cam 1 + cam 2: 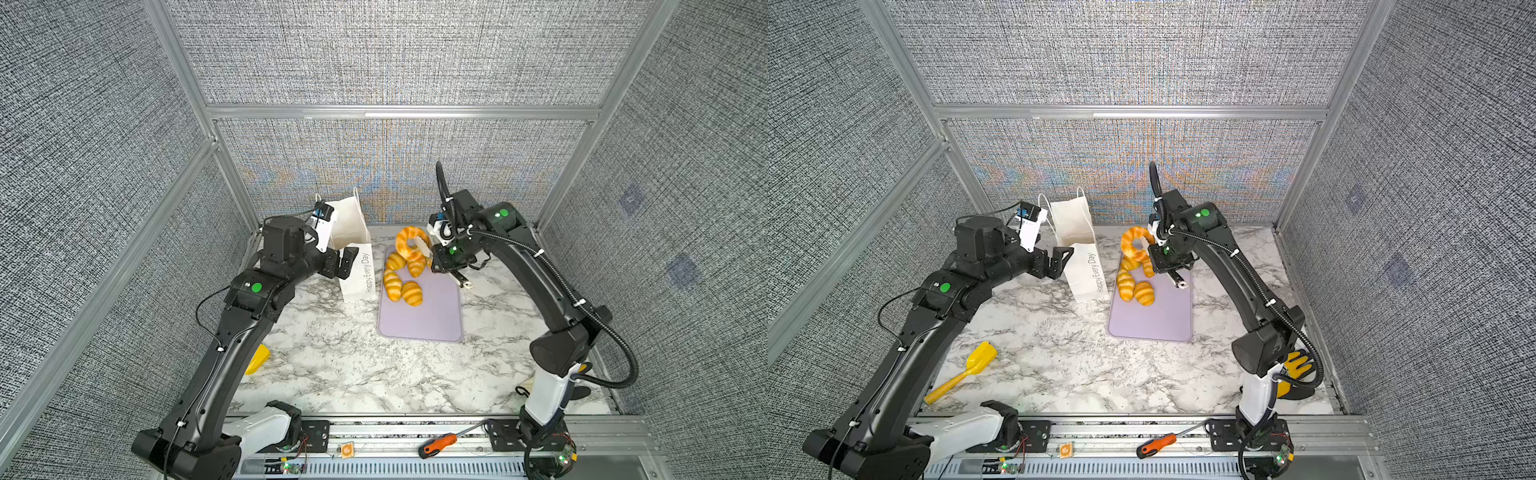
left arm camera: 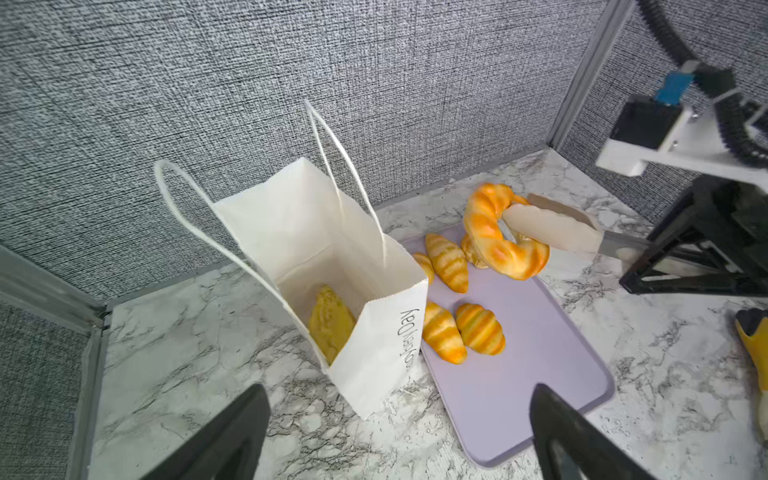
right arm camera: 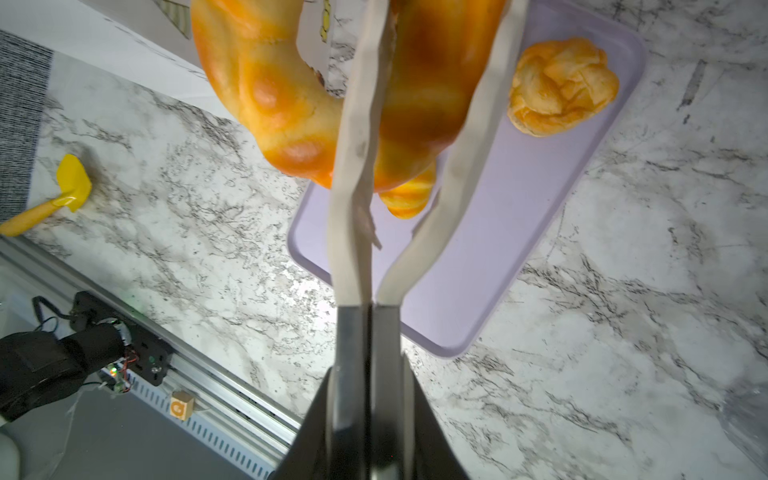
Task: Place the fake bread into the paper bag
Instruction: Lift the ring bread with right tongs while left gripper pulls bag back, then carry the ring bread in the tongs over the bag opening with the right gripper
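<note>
1. We are starting with the surface (image 1: 332, 374). The paper bag (image 1: 357, 270) is standing upright at its back left, mouth gaping upward, its right side just beside the long edge of the lilac tray (image 1: 432, 324).
2. The left end effector (image 1: 348, 259) is hovering at the bag's left side with its fingers spread wide and holding nothing. We cannot tell whether it is touching the paper. We are judging it placed to steady the bag, not to carry.
3. The right end effector (image 1: 437, 267) is pinching one limb of the ring pastry (image 1: 401, 247), with one finger passing through the hole. It is holding the ring clear above the tray's far end, so this arm is the nearer one to the fake bread.
4. The coming move is turning on one relation. The bag's mouth is lying close by, to the left of the held ring, and its long axis is running roughly along the tray's long edge. We are judging that the tilted ring is needing to enter along that axis. Whether it is hanging higher than the rim we cannot tell.
5. Four croissants (image 1: 392, 284) are lying on the tray, on the half nearer the bag.
6. Only the left wrist view is showing a pastry inside the bag (image 2: 330, 322). Only the right wrist view is showing clearly a twisted piece (image 3: 563, 87) on the tray, which the right end effector is covering in both top views.
</note>
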